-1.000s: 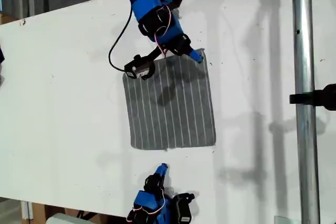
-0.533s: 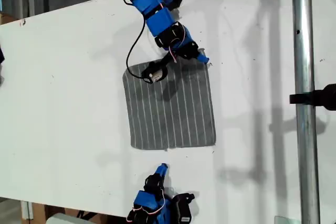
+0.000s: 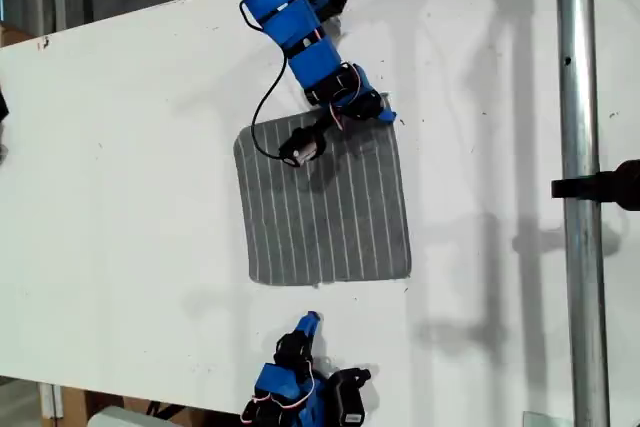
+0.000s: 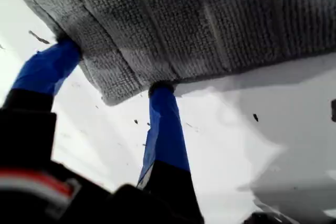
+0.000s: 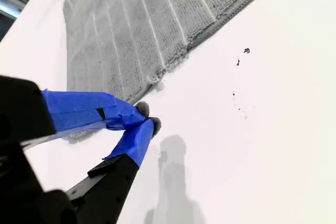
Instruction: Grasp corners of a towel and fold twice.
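Grey striped towel [image 3: 325,202] flat on white table [image 3: 120,147]; soft, limp, light. First gripper [image 4: 113,85] spread astride corner [image 4: 118,95], seemingly ungripped. Second gripper [image 5: 148,118] pressed together, empty

Exterior view: grey striped towel [image 3: 325,205] flat on white worktop [image 3: 120,167]; my first end effector [image 3: 383,113] at its top-right corner; my second end effector [image 3: 310,321] below, apart.
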Motion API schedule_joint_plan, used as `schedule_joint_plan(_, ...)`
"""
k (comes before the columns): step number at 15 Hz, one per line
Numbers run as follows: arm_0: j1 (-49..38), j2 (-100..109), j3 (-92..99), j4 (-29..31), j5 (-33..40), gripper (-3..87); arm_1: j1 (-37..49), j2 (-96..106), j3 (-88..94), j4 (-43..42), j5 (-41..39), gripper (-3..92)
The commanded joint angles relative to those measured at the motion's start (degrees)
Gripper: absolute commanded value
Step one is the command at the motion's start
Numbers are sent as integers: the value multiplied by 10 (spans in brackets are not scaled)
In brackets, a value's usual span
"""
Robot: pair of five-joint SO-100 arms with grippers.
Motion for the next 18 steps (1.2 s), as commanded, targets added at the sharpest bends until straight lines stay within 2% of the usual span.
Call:
schedule_joint_plan(1, -10, 4, 3, 2, -7, -15, 15, -16, -7, -12, 6, 37)
schedule_joint_plan(2, -10, 4, 3, 2, -11, -12, 15, -17, -12, -11, 4, -1)
schedule_joint_plan(5, 3, 4, -19, 10, -39, -18, 10, -5, -12, -15, -5, -1)
schedule_joint_plan(7, 24, -51, -110, 14, -62, -18, 8, -4, -15, -21, -8, -1)
schedule_joint_plan(10, 99, -493, -430, 0, -50, -18, 9, -5, -28, -20, -15, -1)
schedule_joint_plan(11, 129, -642, -552, 2, -11, -18, 10, -5, -35, -19, -20, -1)
schedule_joint_plan(12, 157, -776, -670, 18, 33, -18, 11, -5, -42, -15, -22, -1)
schedule_joint_plan(14, 205, -1030, -930, 122, 94, -18, 13, -5, -48, -14, -27, -1)
schedule_joint_plan(16, 236, -1218, -1167, 209, 106, -17, 13, -5, -52, -12, -29, -1)
schedule_joint_plan(17, 241, -1252, -1213, 206, 108, -4, 13, -4, -53, -12, -29, -1)
schedule_joint_plan(18, 242, -1254, -1216, 207, 80, 163, 12, -4, -54, -12, -29, -1)
